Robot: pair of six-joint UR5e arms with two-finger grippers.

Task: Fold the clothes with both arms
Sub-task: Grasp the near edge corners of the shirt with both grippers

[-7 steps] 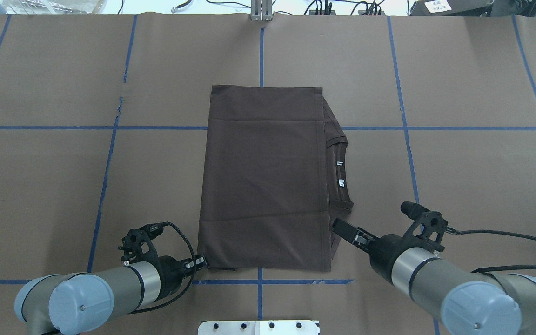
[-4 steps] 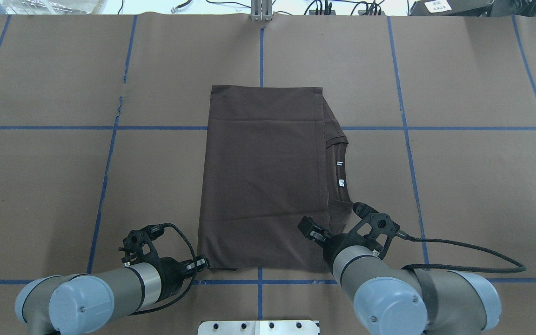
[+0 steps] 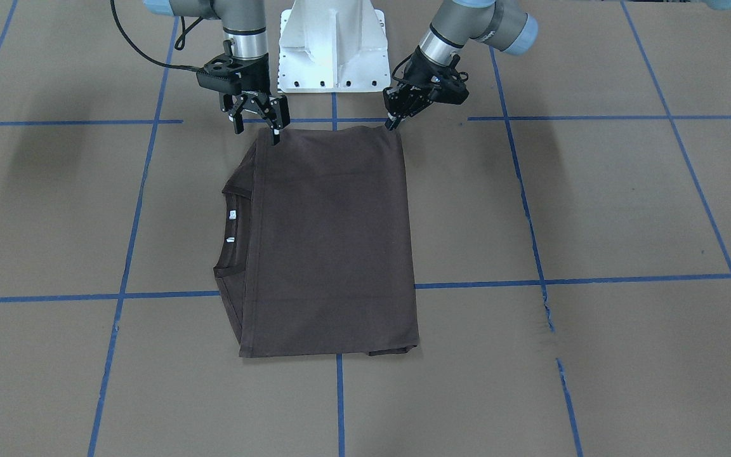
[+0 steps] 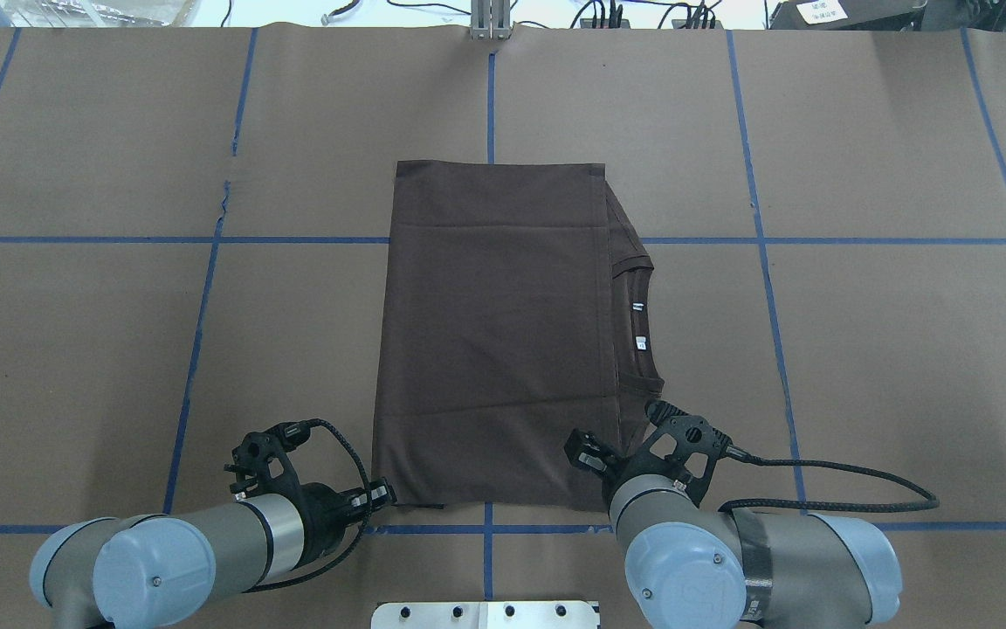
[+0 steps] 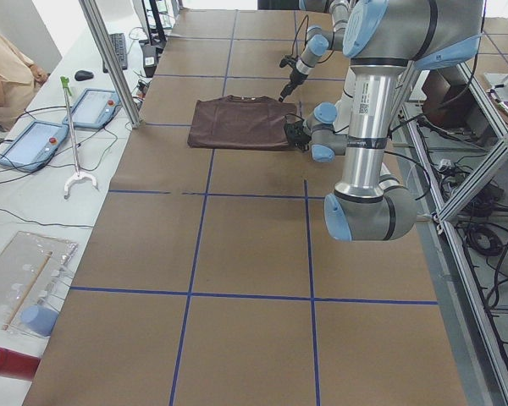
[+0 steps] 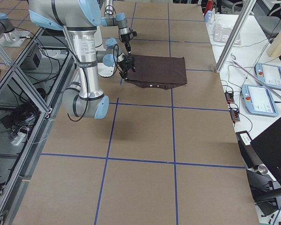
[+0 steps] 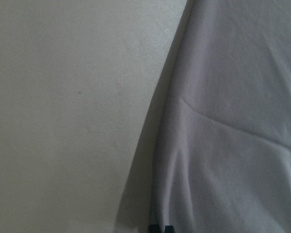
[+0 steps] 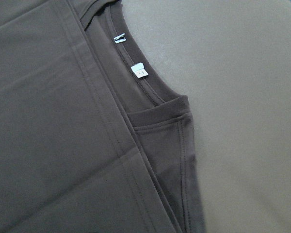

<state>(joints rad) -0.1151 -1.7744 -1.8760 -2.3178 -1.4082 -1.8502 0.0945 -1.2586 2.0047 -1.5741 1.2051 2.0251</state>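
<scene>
1. One dark brown shirt [image 4: 494,341], folded to a rectangle, lies flat mid-table [image 4: 905,349], with its collar [image 4: 638,328] toward the robot's right.
2. Left gripper [image 3: 392,124]: fingers pinched together on the shirt's near left corner.
3. Right gripper [image 3: 257,127]: fingers spread apart over the near right corner, one tip at the cloth edge.

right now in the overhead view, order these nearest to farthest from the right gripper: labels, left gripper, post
From the right gripper:
1. labels, just ahead on the shirt
2. left gripper, at the shirt's near-left corner
3. post, far edge, centre
</scene>
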